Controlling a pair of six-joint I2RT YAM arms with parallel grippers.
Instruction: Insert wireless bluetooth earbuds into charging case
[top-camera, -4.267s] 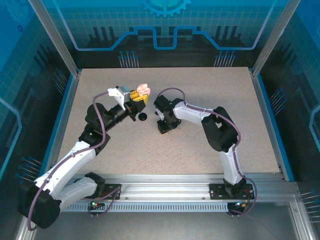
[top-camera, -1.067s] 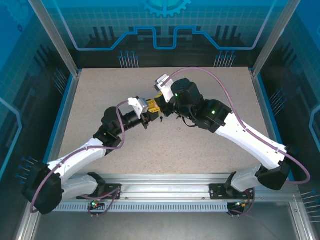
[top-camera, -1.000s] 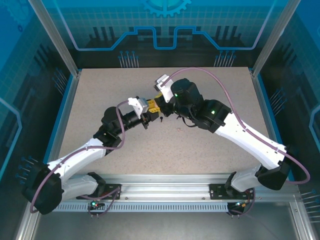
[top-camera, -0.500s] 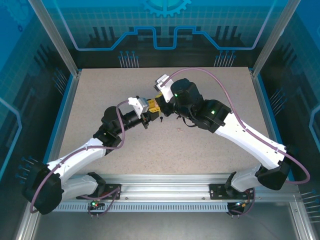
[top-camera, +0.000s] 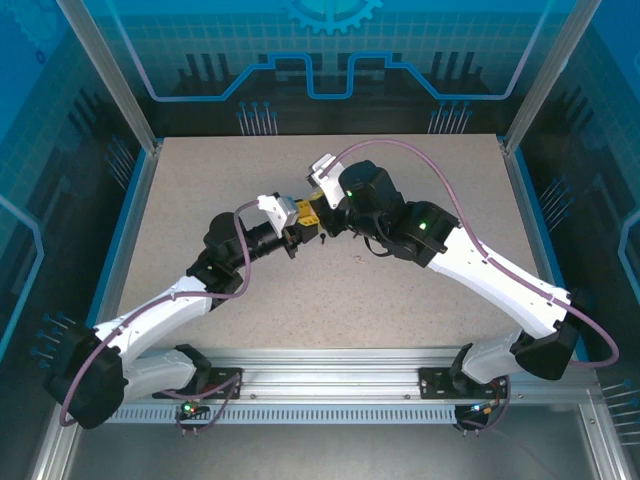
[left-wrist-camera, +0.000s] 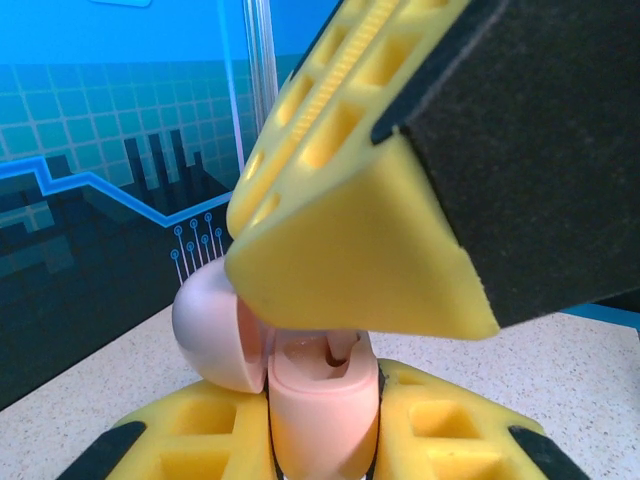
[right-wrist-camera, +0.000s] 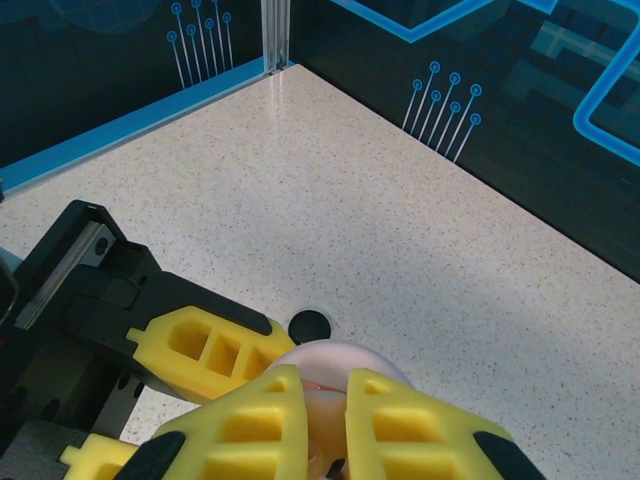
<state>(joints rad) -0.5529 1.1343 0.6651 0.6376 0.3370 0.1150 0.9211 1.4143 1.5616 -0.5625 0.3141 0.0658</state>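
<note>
A pale pink earbud (left-wrist-camera: 336, 349) peeps from the well of the pale pink charging case (left-wrist-camera: 322, 400), directly under the tips of the right gripper (right-wrist-camera: 326, 386). Too much of it is hidden to tell which way its stem runs. The case stands open end up, its domed lid (left-wrist-camera: 212, 335) tipped back to one side. The left gripper (left-wrist-camera: 325, 435) clamps the base of the case between its fingers. The right gripper's jaws are almost together above the opening; whether they pinch the earbud I cannot tell. A small black round thing (right-wrist-camera: 309, 323) lies on the table (right-wrist-camera: 420, 230) just beyond those jaws.
</note>
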